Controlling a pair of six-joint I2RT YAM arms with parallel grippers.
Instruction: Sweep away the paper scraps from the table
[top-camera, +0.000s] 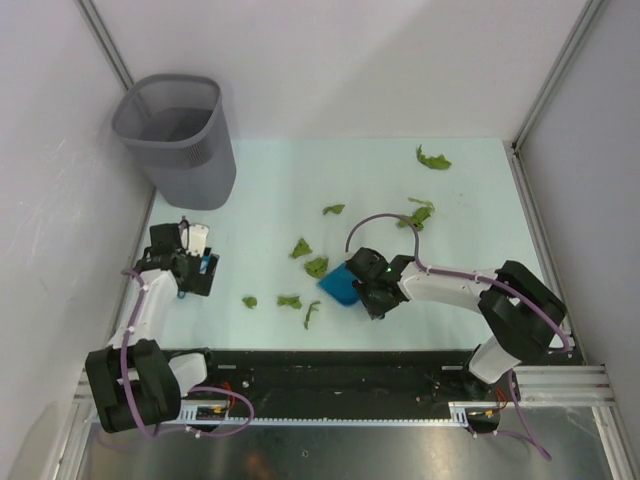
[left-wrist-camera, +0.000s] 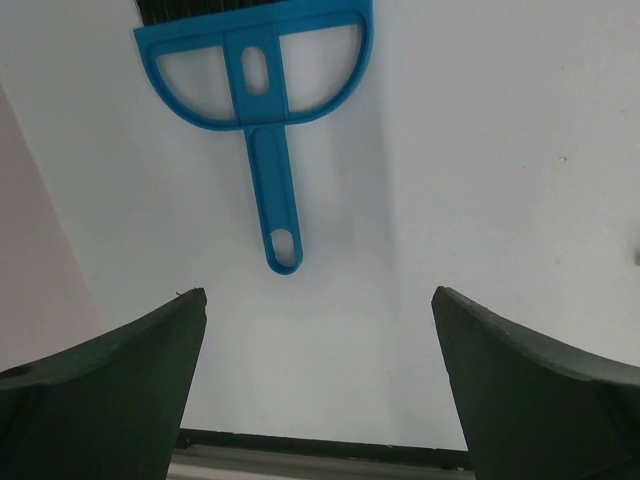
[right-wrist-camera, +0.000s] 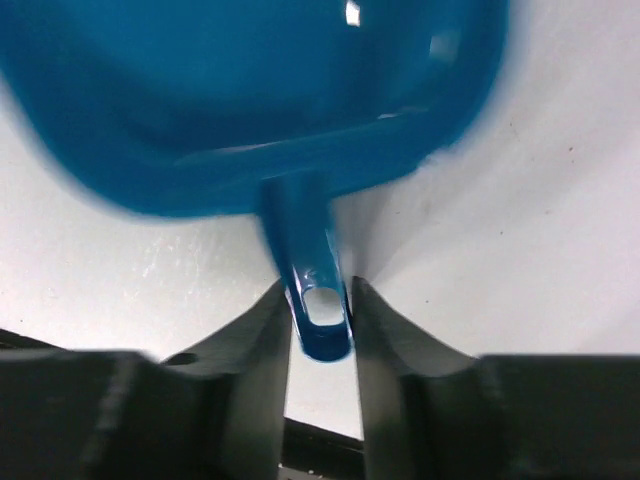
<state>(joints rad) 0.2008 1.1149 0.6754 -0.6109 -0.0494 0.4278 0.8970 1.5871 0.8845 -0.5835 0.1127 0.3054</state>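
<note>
- While your right hand (right-wrist-camera: 320, 300) has its two fingers squeezed onto the thin handle of the shiny blue plastic dustpan (right-wrist-camera: 250, 90), grip it firmly so the pan does not twist.
- Your left hand (left-wrist-camera: 318, 300) is wide open and holds nothing. It hangs over the flat blue plastic brush (left-wrist-camera: 272, 190). The brush lies on the pale mint-green counter (top-camera: 470, 200) with its handle pointing at the hand.
- The step now looks like picking up that brush. Come down with one finger on each side of the thin handle, then close. Grab near the middle of the handle, not the tip with the hole, so it will not swing.
- The small crumpled green paper scraps (top-camera: 316, 267) lie spread over the middle of the counter. Some are just beside the dustpan, and a few are far off near the back right corner.
- Lay the pan's front lip flat on the counter beside the close scraps. Brush softly, because they look light and may fly off.
- The grey mesh wastebasket (top-camera: 180, 140) stands at the back left. It looks like the place to tip the pan.
- You will find no names, labels or writing to read on anything.
</note>
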